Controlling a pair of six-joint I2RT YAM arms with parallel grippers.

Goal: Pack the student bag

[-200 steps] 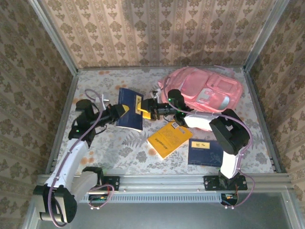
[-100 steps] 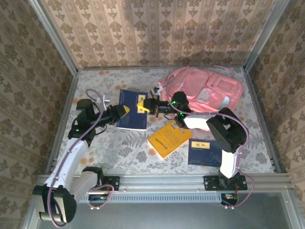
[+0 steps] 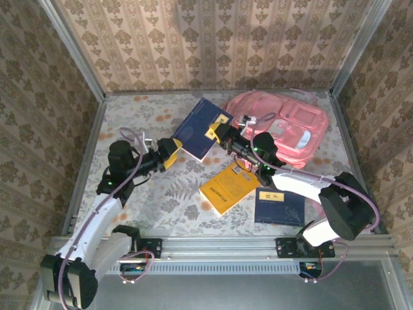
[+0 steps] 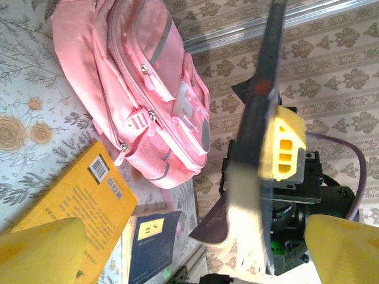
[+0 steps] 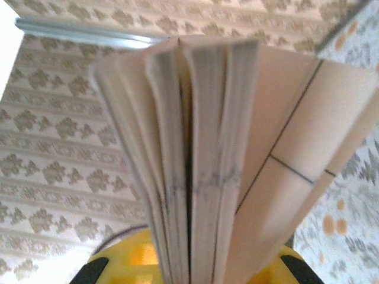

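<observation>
Right pincer point(image 3: 217, 133): clamped on raised navy book point(image 3: 199, 123); student bag point(image 3: 284, 123) flat on tabletop point(image 3: 161, 194) just beside it. Left pincer point(image 3: 170, 150): spread wide, gripping nothing, just short of that book's lower corner. Yellow book point(image 3: 229, 187): flat, near side of the clamped pincer

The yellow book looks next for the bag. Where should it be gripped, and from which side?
Probably the edge facing the left gripper, approached low from that side. The yellow book lies flat on the table, so only a thin edge offers a pinch. Its right corner is crowded by the dark blue notebook, while bare cloth lies on its left.
</observation>
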